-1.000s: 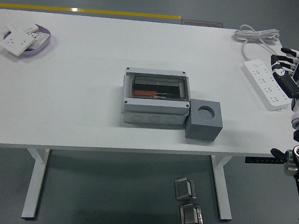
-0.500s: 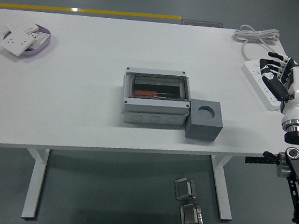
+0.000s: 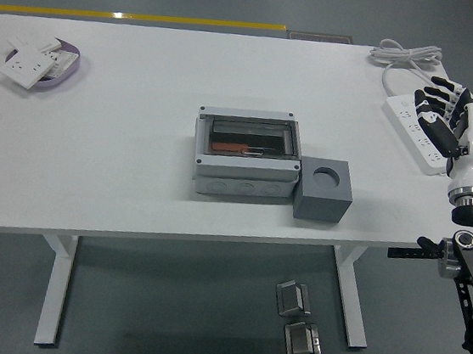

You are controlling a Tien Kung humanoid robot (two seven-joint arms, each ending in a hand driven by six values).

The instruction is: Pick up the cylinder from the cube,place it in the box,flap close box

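A grey box (image 3: 245, 155) with a clear lid sits at the table's middle, lid down; something orange and dark shows through the lid. A grey cube (image 3: 323, 190) with an empty round hole on top stands against the box's right front corner. I see no cylinder on the cube. My right hand (image 3: 443, 108) is raised over the table's right edge, fingers spread and holding nothing, well right of the cube. My left arm is out of view.
A white power strip (image 3: 414, 131) with its cable (image 3: 408, 56) lies at the right back, just under my right hand. A purple dish with white switch plates (image 3: 37, 64) sits at the left back. Metal parts lie on the floor (image 3: 297, 319).
My right hand moved left and forward over the table's edge, then shifted slightly back to the right. The box and cube have not moved.
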